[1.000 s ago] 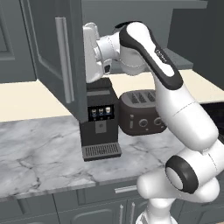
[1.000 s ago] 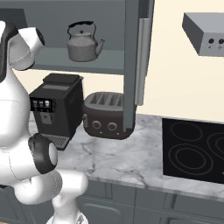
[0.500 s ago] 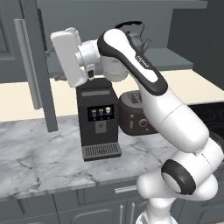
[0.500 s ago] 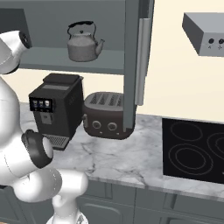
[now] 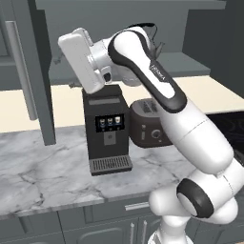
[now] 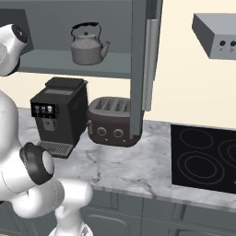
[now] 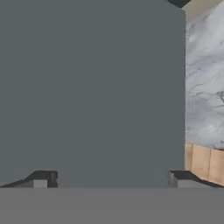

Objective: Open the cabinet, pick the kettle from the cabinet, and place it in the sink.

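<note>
**Op:** Since a second ago my wrist has swung off to the left and away from the toaster; the left door now stands wide, edge-on to me. The claw faces a flat grey panel at close range, tips spread wide, nothing between them.

**Log:** Task item?

**Op:** The kettle sits upright on the shelf of the cabinet, towards the shelf's middle, well back from its front edge. In the right base view the spout points right, towards the right door; the black handle arches over the lid along the same left-right line.

**Log:** Obstructions?

**Op:** On the counter, below the shelf: a black coffee machine on the left, the toaster just beside it, both near the back wall. The right door hangs open just beside the toaster's right end, its bar handle vertical. A black stovetop lies at the counter's right end, with a grey hood above. In the left base view my own upper arm covers most of the kettle.
</note>
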Robot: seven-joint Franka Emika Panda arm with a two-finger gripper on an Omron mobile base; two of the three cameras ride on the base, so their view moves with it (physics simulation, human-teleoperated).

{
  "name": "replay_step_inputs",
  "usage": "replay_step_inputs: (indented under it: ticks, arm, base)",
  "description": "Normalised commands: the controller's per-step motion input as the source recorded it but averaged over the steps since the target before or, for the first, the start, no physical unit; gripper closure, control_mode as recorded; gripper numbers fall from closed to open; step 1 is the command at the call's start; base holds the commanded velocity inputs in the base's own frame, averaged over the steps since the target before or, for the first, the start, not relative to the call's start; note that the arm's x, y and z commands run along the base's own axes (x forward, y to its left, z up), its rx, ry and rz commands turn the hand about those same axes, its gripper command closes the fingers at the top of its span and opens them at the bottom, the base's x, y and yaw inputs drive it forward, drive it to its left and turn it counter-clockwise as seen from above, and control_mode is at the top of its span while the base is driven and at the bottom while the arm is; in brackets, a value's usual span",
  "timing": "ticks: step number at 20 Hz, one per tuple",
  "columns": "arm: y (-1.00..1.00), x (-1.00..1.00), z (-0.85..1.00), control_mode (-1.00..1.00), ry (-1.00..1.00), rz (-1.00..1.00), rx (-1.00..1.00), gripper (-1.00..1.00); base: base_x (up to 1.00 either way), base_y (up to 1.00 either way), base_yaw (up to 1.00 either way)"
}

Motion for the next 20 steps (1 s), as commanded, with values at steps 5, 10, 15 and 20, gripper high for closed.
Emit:
replay_step_inputs:
  ticks: [5,10,15,20]
  arm:
    - [-0.62,-0.12,0.02,-1.0,-0.03,-0.09,-0.07,-1.0]
    - [-0.62,-0.13,0.01,-1.0,-0.1,-0.11,-0.09,-1.0]
    - [-0.56,-0.13,0.0,-1.0,-0.17,-0.14,-0.15,-1.0]
    - [-0.5,-0.1,0.0,-1.0,-0.2,-0.1,-0.2,-1.0]
  base:
    - [0.0,0.0,0.0]
    - [0.0,0.0,0.0]
    - [0.0,0.0,0.0]
    - [0.0,0.0,0.0]
